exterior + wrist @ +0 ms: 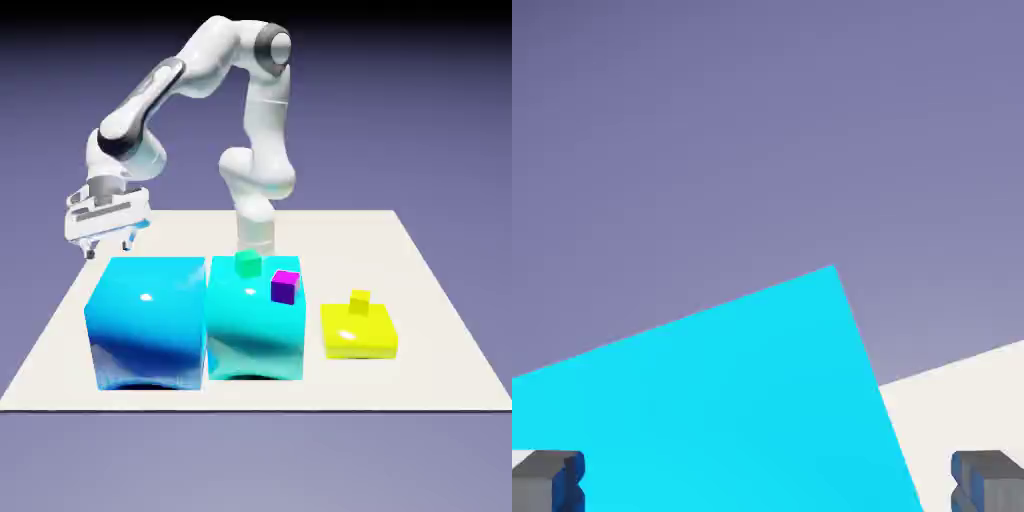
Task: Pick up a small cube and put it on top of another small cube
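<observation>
- Small red cube: out of sight in both views, position impossible to tell.
- Gripper [109, 250]: at the exterior view's left, raised above table level, near the upper rear edge of the big blue cube [150, 320]; fingers spread wide apart, holding nothing.
- Big blue cube: standing on the pale table [430, 385], just beside the big cyan cube [255, 340], to the exterior view's left of it.
- Tiny green cube [248, 264]: on top of the big cyan cube, near the far edge.
- Tiny purple cube [285, 287]: also on that top, nearer the camera and toward the exterior view's right.
- Tiny yellow cube [360, 301]: on top of the low yellow block [358, 332], well toward the exterior view's right.
- In the hand view: bright cyan-blue surface [742, 400] across the lower part, one corner pointing up; pale table at lower right, blue-violet backdrop [762, 130] above.
</observation>
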Controlling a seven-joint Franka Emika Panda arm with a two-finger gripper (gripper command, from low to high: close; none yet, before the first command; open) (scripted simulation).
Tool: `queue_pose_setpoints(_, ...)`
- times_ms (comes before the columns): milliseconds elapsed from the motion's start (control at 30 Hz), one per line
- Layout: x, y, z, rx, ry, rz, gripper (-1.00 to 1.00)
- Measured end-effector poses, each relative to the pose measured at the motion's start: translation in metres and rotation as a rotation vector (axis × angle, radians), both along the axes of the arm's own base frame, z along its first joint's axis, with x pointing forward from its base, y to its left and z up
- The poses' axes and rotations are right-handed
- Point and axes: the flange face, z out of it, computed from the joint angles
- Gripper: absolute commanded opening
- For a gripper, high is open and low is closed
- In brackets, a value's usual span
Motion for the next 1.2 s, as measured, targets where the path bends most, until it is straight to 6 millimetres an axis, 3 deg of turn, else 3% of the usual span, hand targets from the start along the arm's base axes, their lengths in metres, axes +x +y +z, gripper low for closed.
queue_pose_setpoints(233,-0.043,-0.051,-0.012,-0.075,-0.208,-0.106,0.00)
queue_pose_setpoints(500,-0.105,-0.110,-0.020,-0.283,-0.428,-0.294,0.00)
queue_pose_setpoints(533,-0.118,-0.108,-0.034,-0.295,-0.411,-0.315,0.00)
queue_pose_setpoints(567,-0.126,-0.104,-0.049,-0.304,-0.395,-0.327,0.00)
queue_pose_setpoints(633,-0.114,-0.084,-0.077,-0.307,-0.373,-0.286,0.00)
queue_pose_setpoints(667,-0.127,-0.080,-0.091,-0.316,-0.357,-0.307,0.00)
queue_pose_setpoints(867,-0.146,-0.027,-0.161,-0.342,-0.284,-0.305,0.00)
queue_pose_setpoints(1033,-0.159,0.024,-0.203,-0.361,-0.235,-0.300,0.00)
queue_pose_setpoints(1200,-0.165,0.079,-0.230,-0.380,-0.199,-0.285,0.00)
